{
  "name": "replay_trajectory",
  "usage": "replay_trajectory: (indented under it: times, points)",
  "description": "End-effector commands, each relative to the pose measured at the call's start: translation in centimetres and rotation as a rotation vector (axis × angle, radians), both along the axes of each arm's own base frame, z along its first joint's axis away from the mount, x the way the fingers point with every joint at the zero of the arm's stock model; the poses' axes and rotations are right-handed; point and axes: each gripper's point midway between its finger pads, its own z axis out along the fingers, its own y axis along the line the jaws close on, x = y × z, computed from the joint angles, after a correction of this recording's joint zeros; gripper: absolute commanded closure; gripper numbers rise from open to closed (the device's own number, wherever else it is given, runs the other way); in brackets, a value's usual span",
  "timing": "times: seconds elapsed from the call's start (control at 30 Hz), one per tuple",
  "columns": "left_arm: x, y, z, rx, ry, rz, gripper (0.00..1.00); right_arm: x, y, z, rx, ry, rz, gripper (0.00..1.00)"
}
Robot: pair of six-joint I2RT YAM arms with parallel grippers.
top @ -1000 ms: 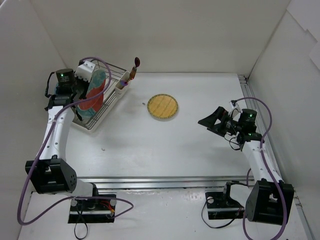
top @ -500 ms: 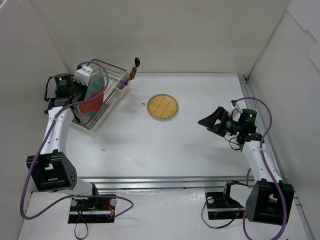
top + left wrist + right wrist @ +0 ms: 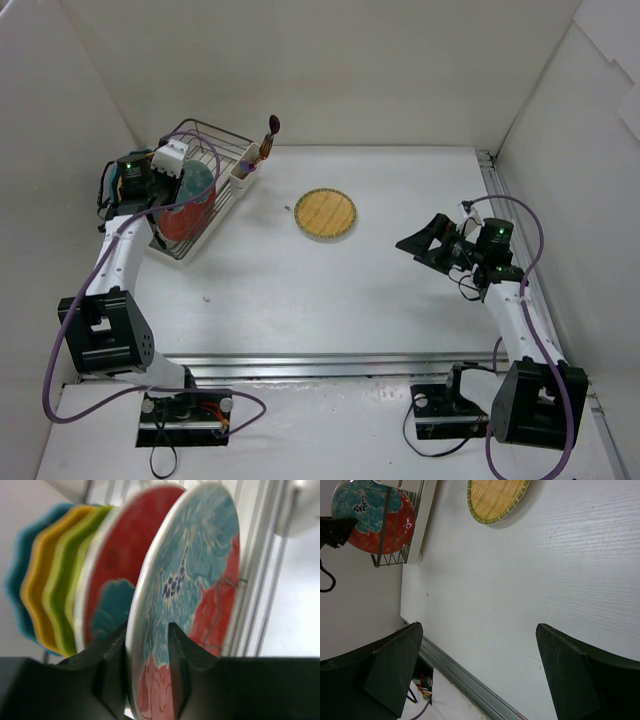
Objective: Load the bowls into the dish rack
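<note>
The silver wire dish rack (image 3: 228, 137) stands at the far left. In the left wrist view several bowls stand upright in it: blue (image 3: 14, 580), orange (image 3: 34, 585), green (image 3: 60, 580) and a red-and-teal one (image 3: 117, 565). My left gripper (image 3: 147, 652) is opening around the rim of a second red-and-teal bowl (image 3: 195, 565), which stands on edge in the rack beside the others and also shows in the top view (image 3: 186, 208). The tan woven bowl (image 3: 326, 214) lies flat mid-table. My right gripper (image 3: 415, 243) is open and empty, right of the tan bowl (image 3: 496, 499).
A white utensil cup (image 3: 243, 172) with a dark-tipped utensil (image 3: 271, 130) stands on the rack's right corner. White walls close in the left, back and right. A metal rail (image 3: 330, 365) runs along the table's near edge.
My left gripper has moved down, lowering the red-and-teal bowl deeper into the rack beside the other bowls. The right arm has not moved.
</note>
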Motion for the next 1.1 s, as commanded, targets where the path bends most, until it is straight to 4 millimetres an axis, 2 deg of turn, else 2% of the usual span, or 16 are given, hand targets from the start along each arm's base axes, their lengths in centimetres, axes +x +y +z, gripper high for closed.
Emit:
replay_trajectory:
  times: [0.0,0.17,0.27,0.37,0.47,0.5,0.57,0.6,0.63,0.7,0.73,0.83,0.93,1.0,1.03,1.07]
  points:
    - [2.4,1.5,7.1,0.039,-0.259,0.070,0.70,1.0,-0.1,1.5,-0.012,-0.069,0.008,0.06]
    - [2.4,1.8,8.5,0.019,-0.323,0.104,0.46,1.1,-0.1,1.3,-0.017,-0.064,0.003,0.06]
    - [1.8,1.4,10.4,-0.024,-0.369,0.113,0.36,1.4,-0.1,1.0,-0.023,-0.052,-0.003,0.06]
    - [0.8,0.7,13.6,-0.081,-0.430,0.108,0.20,2.1,0.0,0.5,-0.030,-0.037,-0.006,0.09]
    - [-0.5,-0.6,17.1,-0.175,-0.489,0.102,0.10,3.4,0.3,-0.1,-0.019,-0.030,-0.017,0.12]
    - [-1.4,-1.0,16.9,-0.221,-0.459,0.113,0.04,4.3,0.6,-0.4,-0.005,-0.021,-0.029,0.14]
    - [-2.1,-1.7,17.7,-0.273,-0.461,0.132,0.03,5.6,1.1,-0.8,0.009,-0.012,-0.040,0.15]
    - [-3.0,-2.8,17.9,-0.349,-0.445,0.133,0.02,6.5,1.9,-0.4,0.004,-0.040,-0.028,0.16]
    - [-3.5,-3.6,17.8,-0.389,-0.437,0.130,0.02,7.3,2.1,-1.9,0.000,-0.001,-0.033,0.17]
    - [-5.1,-4.7,18.1,-0.498,-0.419,0.133,0.02,9.4,2.0,-2.1,0.004,-0.006,-0.068,0.18]
    - [-5.7,-5.6,18.0,-0.533,-0.401,0.113,0.01,9.7,3.7,-3.9,0.007,0.040,-0.037,0.19]
    - [-8.0,-6.7,16.9,-0.614,-0.343,0.115,0.01,12.2,4.7,-6.2,0.020,0.098,-0.065,0.22]
    - [-10.2,-7.1,14.3,-0.677,-0.264,0.166,0.01,14.4,5.9,-7.7,0.040,0.130,-0.091,0.25]
    - [-11.4,-7.6,14.0,-0.716,-0.262,0.169,0.01,15.5,6.9,-9.0,0.039,0.157,-0.093,0.26]
    - [-11.8,-7.6,12.6,-0.732,-0.240,0.185,0.01,15.9,7.3,-9.2,0.048,0.172,-0.100,0.27]
    - [-12.5,-7.8,12.7,-0.745,-0.257,0.181,0.01,16.7,7.9,-10.0,0.047,0.185,-0.100,0.27]
